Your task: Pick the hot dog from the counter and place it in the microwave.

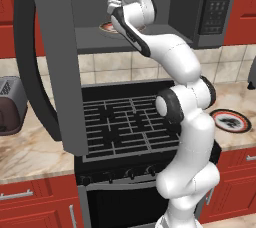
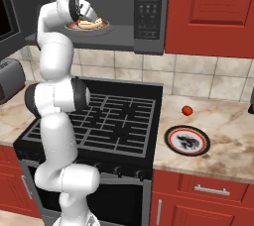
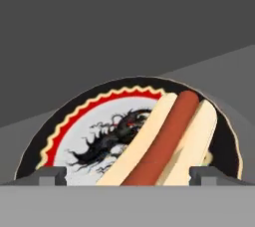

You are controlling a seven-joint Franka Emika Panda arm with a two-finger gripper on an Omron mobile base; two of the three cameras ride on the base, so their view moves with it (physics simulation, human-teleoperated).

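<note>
the arm reaches up into the open microwave (image 2: pixel 149 12), gripper (image 3: pixel 127 173) fingers spread astride the hot dog (image 3: pixel 167 139), which lies on the plate (image 3: pixel 74 121) inside, toward its 3 o'clock side.

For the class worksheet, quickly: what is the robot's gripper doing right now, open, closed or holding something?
Gripper: open, its tips either side of the tan-bunned hot dog with red sausage, which lies on the round red-rimmed plate.

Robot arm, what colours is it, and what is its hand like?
The arm is made of smooth, rounded white tube-shaped parts with dark bands and caps at the joints. No cables show. The hand ends in two small dark grey fingertips with blocky, squared shapes.
</note>
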